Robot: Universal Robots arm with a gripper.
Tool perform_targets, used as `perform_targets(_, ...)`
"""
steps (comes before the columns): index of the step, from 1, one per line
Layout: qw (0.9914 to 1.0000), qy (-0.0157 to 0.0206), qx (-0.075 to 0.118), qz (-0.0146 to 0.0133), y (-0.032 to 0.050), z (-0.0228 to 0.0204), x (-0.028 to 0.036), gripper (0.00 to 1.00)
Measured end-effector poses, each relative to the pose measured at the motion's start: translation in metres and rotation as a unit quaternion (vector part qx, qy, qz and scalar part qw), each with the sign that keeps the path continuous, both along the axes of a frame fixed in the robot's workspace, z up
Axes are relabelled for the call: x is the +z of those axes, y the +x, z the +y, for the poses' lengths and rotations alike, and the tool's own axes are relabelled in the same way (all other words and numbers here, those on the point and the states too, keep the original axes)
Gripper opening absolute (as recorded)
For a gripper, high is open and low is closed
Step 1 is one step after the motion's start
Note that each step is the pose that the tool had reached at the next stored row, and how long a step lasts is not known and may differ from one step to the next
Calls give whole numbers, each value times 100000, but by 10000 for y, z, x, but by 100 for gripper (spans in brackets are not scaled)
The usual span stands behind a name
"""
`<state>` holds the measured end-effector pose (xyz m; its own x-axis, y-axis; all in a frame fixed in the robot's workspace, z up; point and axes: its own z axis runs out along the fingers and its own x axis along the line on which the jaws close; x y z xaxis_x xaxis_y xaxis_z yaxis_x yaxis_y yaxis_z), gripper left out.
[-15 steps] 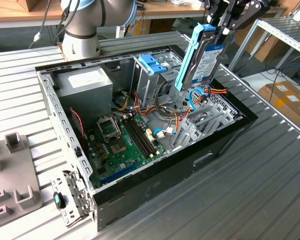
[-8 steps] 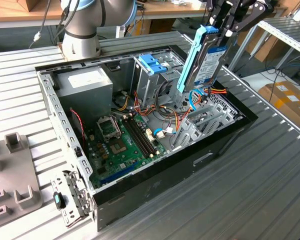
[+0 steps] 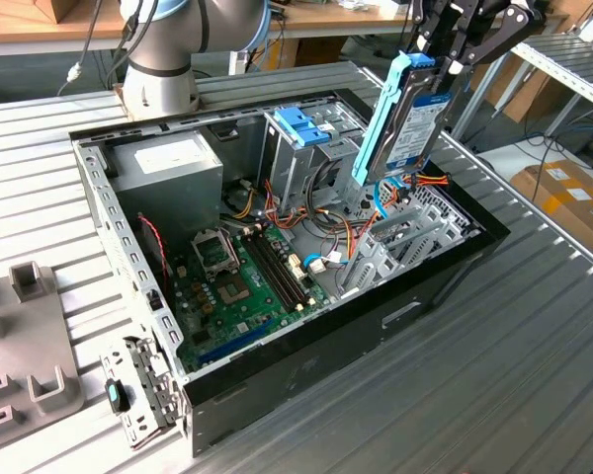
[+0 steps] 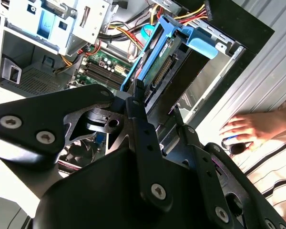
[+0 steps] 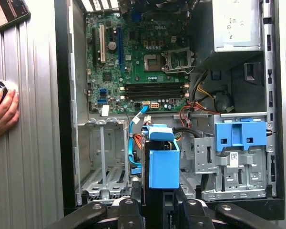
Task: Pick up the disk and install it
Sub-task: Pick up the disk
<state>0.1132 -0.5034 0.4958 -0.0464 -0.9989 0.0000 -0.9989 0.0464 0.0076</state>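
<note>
The disk hangs on edge, nearly upright, above the open computer case at the exterior view's right side. It is a dark flat drive with a blue-and-white label and light-blue side rails. My gripper is shut on its upper end. In the second wrist view the disk reaches from the black fingers toward the case. In the first wrist view the disk shows edge-on with its blue rail, just beside an empty metal drive bay.
Inside the case lie a green motherboard, a grey power supply box and a drive cage with a blue latch piece. Loose cables hang below the disk. A person's hand rests on the table beside the case.
</note>
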Motion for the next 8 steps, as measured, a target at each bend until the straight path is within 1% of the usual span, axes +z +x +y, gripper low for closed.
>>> perform_targets(1,100000,0,-2,1,0,-7,0,35)
perform_targets(8,100000,-4,0,1,0,-21,0,35)
